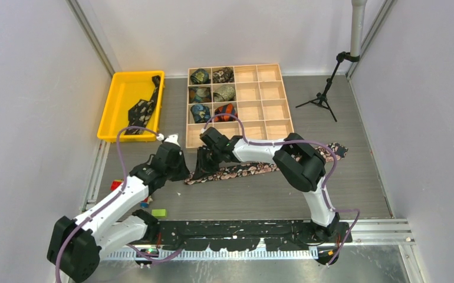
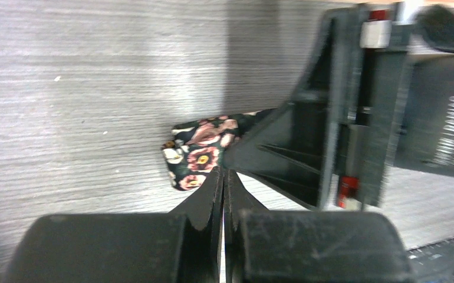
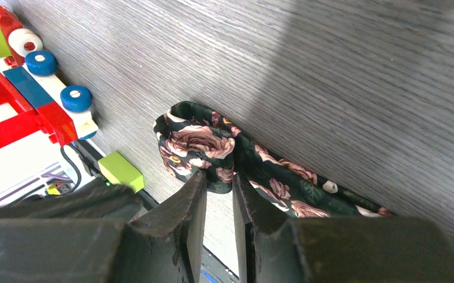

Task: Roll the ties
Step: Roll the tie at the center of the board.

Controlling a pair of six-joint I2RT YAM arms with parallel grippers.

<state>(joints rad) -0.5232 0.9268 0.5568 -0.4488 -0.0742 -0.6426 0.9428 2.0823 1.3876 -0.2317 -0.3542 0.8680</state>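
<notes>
The floral tie [image 1: 272, 165] lies flat across the table, its left end folded into a small loop [image 3: 195, 144]. My right gripper [image 3: 219, 180] reaches left over it [image 1: 204, 164] and is shut on the edge of that folded end. My left gripper [image 2: 223, 174] is shut and empty, its tips just beside the folded end [image 2: 198, 154], and it sits left of the right gripper in the top view [image 1: 180, 171]. The black dotted tie [image 1: 142, 109] lies unrolled in the yellow bin [image 1: 109, 112]. Several rolled ties [image 1: 213, 94] fill the left cells of the wooden box [image 1: 272, 127].
Toy bricks [image 3: 36, 88] and a green block [image 1: 158, 213] lie by the near-left table edge. A black tripod [image 1: 325, 94] stands at the back right. Walls close in both sides, and purple cables loop over the arms.
</notes>
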